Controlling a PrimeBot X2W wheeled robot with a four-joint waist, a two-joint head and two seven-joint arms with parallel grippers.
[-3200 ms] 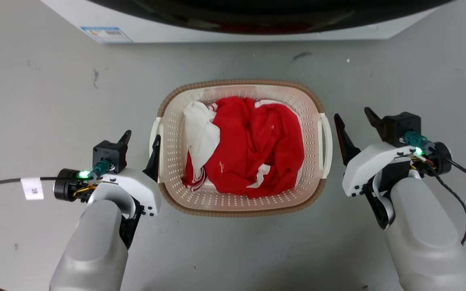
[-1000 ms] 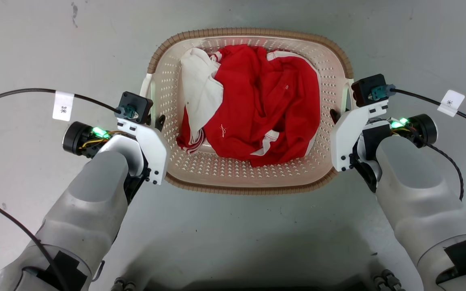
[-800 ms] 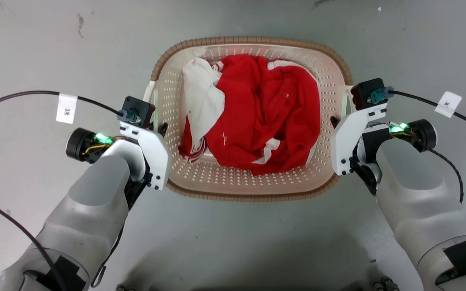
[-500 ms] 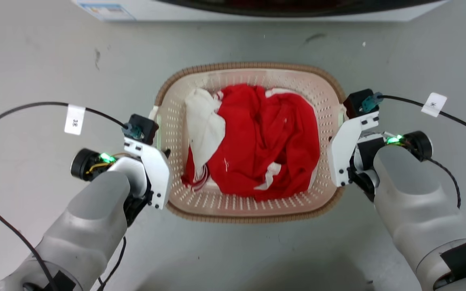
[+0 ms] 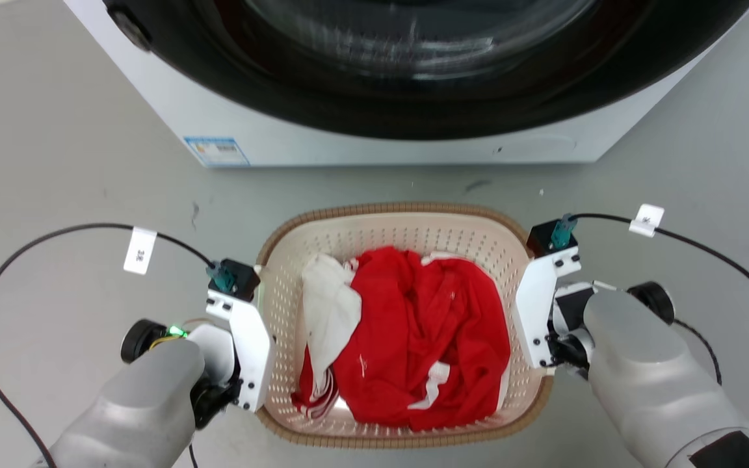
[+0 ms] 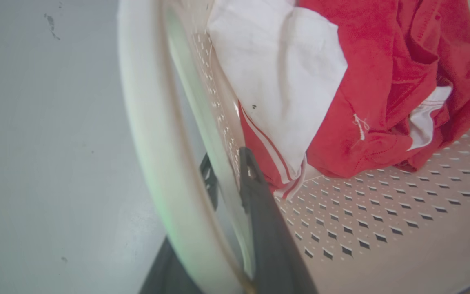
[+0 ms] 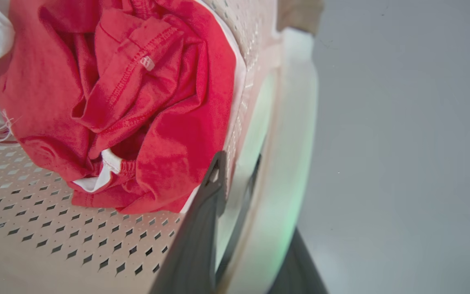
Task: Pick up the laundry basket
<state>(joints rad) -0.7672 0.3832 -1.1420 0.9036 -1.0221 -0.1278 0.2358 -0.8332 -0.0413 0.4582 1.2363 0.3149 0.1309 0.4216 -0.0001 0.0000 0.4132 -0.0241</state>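
Note:
The laundry basket [image 5: 387, 211], cream perforated plastic with a brown woven-look rim, hangs between my two arms in front of the washing machine and holds red and white clothes [image 5: 426, 325]. My left gripper [image 5: 256, 325] is shut on the basket's left side handle [image 6: 145, 122]. One dark finger [image 6: 259, 212] lies inside the wall and the other outside. My right gripper [image 5: 529, 312] is shut on the right side handle [image 7: 292, 122], with one finger [image 7: 206, 204] against the inner wall. From the head view, white wrist plates hide both sets of fingers. I cannot tell whether the basket's base touches the floor.
A white washing machine [image 5: 348, 146] with a large dark round door [image 5: 413, 65] stands just beyond the basket. Grey floor lies to either side. Black tagged cables [image 5: 56, 237] [image 5: 706, 247] loop from the left wrist and the right wrist.
Both grippers, open beside the basket 3.2 s ago, are now shut on its side handles. The head view has tilted up, bringing the washing machine's door into sight.

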